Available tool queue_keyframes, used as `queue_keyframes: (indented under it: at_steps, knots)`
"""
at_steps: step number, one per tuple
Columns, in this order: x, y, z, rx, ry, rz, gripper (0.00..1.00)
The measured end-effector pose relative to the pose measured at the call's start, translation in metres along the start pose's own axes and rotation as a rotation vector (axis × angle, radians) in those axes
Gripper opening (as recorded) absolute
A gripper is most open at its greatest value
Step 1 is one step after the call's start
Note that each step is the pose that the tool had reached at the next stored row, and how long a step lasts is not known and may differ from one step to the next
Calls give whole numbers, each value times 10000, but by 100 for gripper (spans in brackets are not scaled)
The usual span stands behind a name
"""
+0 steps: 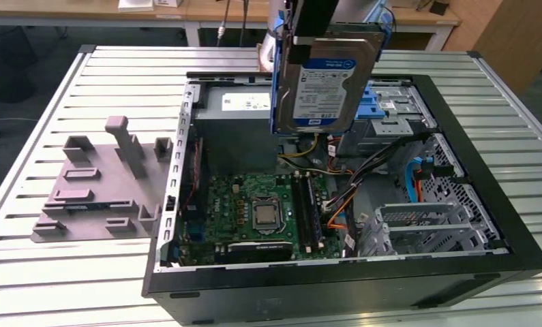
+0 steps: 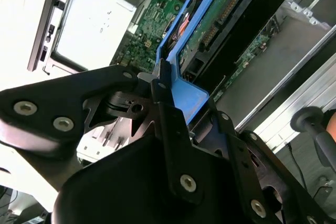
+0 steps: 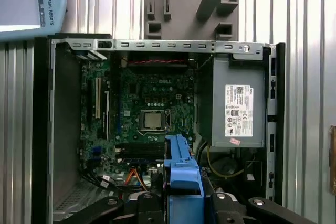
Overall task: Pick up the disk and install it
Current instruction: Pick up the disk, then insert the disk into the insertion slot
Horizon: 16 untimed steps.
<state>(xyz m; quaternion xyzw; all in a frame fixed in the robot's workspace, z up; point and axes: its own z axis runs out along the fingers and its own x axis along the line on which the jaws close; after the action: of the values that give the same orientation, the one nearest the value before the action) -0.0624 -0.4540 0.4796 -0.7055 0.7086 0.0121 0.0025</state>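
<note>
Above open computer case (image 1: 343, 286) | fingers (image 2: 173, 135) pinch disk (image 1: 325, 82), hanging upright | motherboard (image 1: 252, 211), power supply (image 1: 238, 102) inside it

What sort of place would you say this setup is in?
Probably a robotics lab or workshop: an opened computer case lies on a slatted metal table, a grey fixture plate sits beside it, office desks stand behind, and the gripper holds the disk above the case.

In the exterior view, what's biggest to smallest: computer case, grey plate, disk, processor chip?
Largest first: computer case; grey plate; disk, close to the plate and raised, perhaps nearer the camera, so unsure; processor chip.
</note>
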Motion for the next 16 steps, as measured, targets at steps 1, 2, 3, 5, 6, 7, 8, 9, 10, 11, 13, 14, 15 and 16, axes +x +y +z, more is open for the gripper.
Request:
queue_keyframes:
  at_steps: [1, 2, 3, 5, 6, 7, 8, 9, 10, 11, 13, 14, 15, 16]
  knots:
    - [0, -14, 0, 1, -1, 0, 36]
    - [1, -17, 0, 1, -1, 0, 36]
    - [1, -17, 0, 1, -2, 1, 36]
    - [0, -19, 0, 1, -2, 1, 36]
    - [0, -19, 0, 1, -2, 1, 36]
    - [0, -19, 0, 1, -2, 0, 36]
    - [0, -19, 0, 1, -2, 1, 36]
    - [0, -20, 1, 1, -2, 1, 36]
    - [0, -20, 0, 1, -2, 1, 36]
    - [0, -20, 1, 1, -2, 1, 36]
    - [0, -20, 0, 1, -2, 1, 36]
    - [0, -21, 0, 1, -2, 1, 36]
    - [1, -20, 1, 1, -3, 1, 36]
    - [6, -21, 0, 1, -2, 0, 36]
